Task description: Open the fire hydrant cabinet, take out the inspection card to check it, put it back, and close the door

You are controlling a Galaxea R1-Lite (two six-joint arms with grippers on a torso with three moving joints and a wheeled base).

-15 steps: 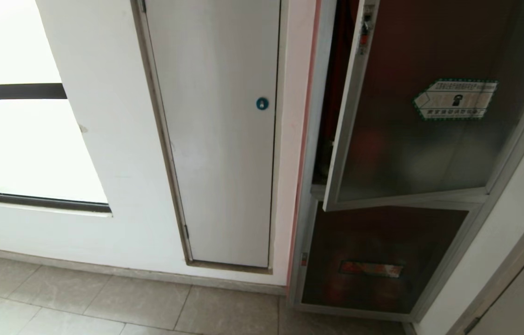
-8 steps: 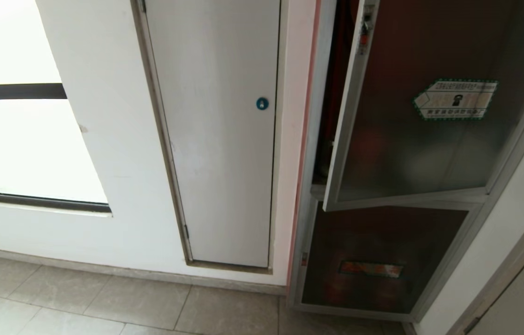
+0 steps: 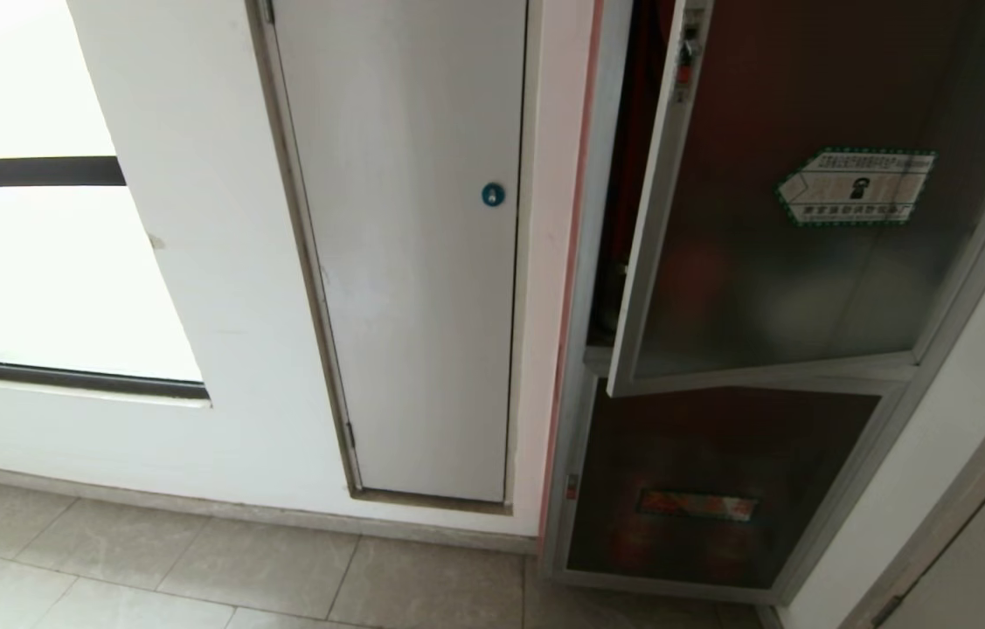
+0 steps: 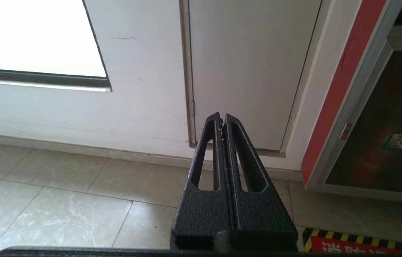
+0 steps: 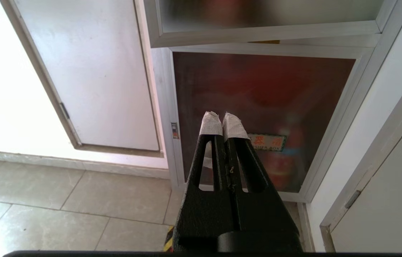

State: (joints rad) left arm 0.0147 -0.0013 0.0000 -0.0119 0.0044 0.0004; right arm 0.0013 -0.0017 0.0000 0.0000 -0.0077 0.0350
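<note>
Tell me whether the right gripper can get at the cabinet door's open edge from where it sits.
Probably yes. The door stands ajar, its edge free, and nothing blocks the way. The right gripper, shut and empty, hangs low facing the lower panel, so it must rise.

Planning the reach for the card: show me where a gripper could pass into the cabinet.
The only opening is the narrow gap between the door and the fire hydrant cabinet frame. It looks tight. The lower panel is shut.

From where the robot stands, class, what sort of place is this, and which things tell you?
Probably a corridor or landing in a public building: a wall-mounted fire hydrant cabinet with its glass door ajar, a locked white service panel, and a tiled floor.
</note>
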